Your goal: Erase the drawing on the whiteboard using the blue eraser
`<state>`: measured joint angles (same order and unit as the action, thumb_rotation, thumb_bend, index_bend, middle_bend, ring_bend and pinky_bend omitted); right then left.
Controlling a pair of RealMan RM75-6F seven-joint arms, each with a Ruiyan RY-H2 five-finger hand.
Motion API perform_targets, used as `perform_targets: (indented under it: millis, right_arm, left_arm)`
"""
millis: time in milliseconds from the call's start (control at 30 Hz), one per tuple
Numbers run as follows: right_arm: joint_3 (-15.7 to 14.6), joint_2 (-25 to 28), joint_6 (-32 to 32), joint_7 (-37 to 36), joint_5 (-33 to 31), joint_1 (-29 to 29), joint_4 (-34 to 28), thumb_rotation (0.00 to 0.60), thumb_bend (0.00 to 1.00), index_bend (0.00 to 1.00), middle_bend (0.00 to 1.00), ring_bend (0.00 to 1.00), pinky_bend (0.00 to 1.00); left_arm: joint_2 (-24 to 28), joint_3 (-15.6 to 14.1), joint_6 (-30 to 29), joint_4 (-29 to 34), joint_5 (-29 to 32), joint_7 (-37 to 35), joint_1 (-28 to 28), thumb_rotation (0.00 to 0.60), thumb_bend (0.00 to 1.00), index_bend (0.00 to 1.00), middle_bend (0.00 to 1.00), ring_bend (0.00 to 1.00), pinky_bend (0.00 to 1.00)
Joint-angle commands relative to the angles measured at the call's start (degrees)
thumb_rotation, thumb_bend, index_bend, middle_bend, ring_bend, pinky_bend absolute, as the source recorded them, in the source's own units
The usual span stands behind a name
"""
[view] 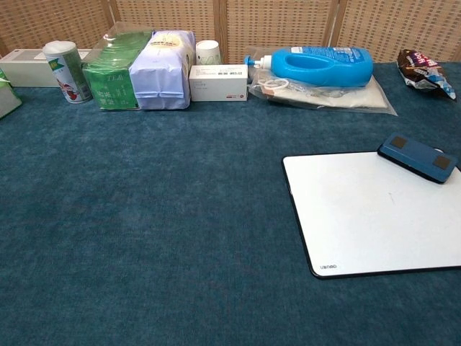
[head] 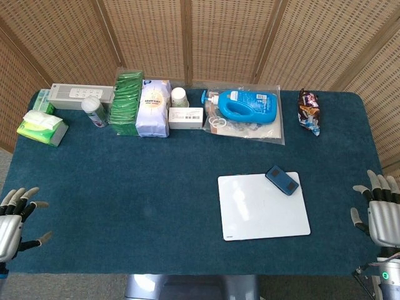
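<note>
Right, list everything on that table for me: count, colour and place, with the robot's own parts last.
whiteboard: 1, white, right half of the table, near the front
blue eraser: 1, blue, lying on the whiteboard's far right corner
detergent bottle: 1, blue, on its side on a clear bag, back centre-right
snack packet: 1, dark, back right
small box: 1, white, back centre
paper cup: 1, white, behind the small box
flour bag: 1, white, back centre-left
tea packs: 1 bundle, green, left of the flour bag
can: 1, white-topped, back left
long box: 1, grey, back left
wipes pack: 1, green, far left
table: 1, dark blue cloth
left hand: 1, silver, front left edge, empty
right hand: 1, silver, front right edge, empty
</note>
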<state>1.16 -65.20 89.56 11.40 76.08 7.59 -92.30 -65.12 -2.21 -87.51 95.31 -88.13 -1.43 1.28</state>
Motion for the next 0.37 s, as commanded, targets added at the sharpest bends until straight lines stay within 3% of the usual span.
perform_targets:
  millis: [33,367]
  right_arm:
    - [-0.16,0.18,0.30,-0.20,0.29,-0.69,-0.32,0.600,0.38,0.30,0.07,0.00,0.00]
    - [0.45,-0.39,0.57,-3.38,1.13,-2.85,0.70,0.600,0.38,0.30,0.07,0.00,0.00]
  left_arm:
    - [-0.14,-0.17,-0.15,0.03,-0.47,0.00,-0.12,0.600,0.17,0.33,0.16,0.08,0.00]
    - [0.00,0.01,-2.50,1.93,-2.80,0.27,-0.79,0.600,0.17,0.33,0.17,0.08,0.00]
